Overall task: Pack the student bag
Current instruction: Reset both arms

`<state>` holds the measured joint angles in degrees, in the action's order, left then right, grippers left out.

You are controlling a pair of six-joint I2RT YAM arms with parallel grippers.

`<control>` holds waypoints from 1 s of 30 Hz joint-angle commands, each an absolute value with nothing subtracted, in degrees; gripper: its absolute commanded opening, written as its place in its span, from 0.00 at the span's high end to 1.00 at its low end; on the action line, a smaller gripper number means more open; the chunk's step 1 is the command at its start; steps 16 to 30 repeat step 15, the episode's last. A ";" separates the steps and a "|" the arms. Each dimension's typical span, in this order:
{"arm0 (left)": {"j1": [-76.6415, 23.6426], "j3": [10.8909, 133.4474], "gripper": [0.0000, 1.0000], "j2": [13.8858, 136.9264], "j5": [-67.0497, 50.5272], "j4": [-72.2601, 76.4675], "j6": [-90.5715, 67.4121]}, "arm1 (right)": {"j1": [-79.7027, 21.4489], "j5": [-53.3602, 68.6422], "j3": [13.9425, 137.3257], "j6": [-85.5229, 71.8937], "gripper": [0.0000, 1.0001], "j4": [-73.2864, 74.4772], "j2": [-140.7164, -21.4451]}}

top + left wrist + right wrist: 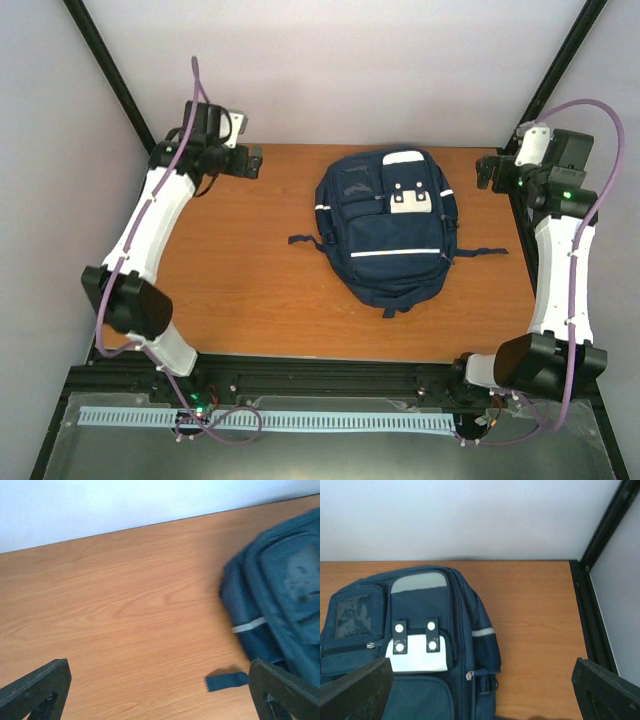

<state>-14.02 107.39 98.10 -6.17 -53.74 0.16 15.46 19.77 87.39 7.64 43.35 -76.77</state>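
The student bag (pixel 388 225) is lying face-up near the counter's (pixel 240 290) centre. The left fingers (pixel 35 690) at ten o'clock and the right fingers (pixel 607 692) at two o'clock are hanging spread wide, empty.

We find the wooden table top (pixel 125 605) directly beneath and ahead of the left gripper (pixel 160 692), its grain running crosswise to the fingers. Beyond that gripper the top ends at a plain pale wall (pixel 125 510). Ahead of the right gripper (pixel 480 692) we see the same wall meet the top in a straight seam. To that gripper's right a black frame post (pixel 602 525) rises at the corner, with a pale side panel (pixel 620 620) beyond it. Lighting is soft and even.
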 commanded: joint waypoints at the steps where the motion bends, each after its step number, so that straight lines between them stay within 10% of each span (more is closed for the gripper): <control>1: -13.54 95.89 0.00 90.41 5.86 -38.05 -3.40 | 15.75 15.61 83.03 2.75 0.00 40.50 -73.30; 30: -13.10 76.32 0.00 78.86 11.10 -23.33 -7.78 | 15.70 19.02 75.55 3.35 0.00 37.01 -72.51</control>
